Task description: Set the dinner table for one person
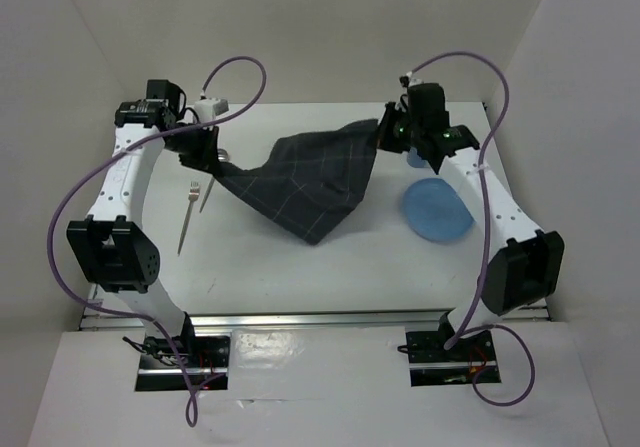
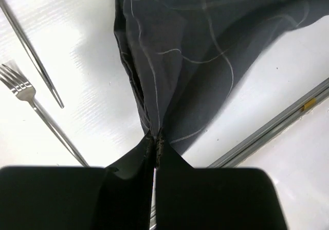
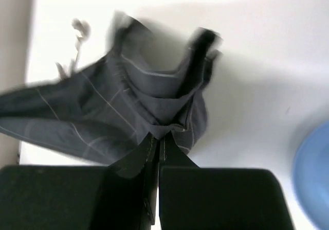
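over the far half of the large white rectangular dinner table (image 1: 300,277), from above: dark grey checked cloth (image 1: 310,187) strung lengthwise, left edge toward far right corner. left wrist: left gripper (image 2: 155,140) clamped on one end. right wrist: right gripper (image 3: 158,140) clamped on the opposite end.

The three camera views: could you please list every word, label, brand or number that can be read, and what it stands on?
No text can be read.
The dark grey checked cloth, round blue plate, silver metal fork and flat white tabletop bear no writing.
The small yellow mark on the grey metal rail is too small to read.
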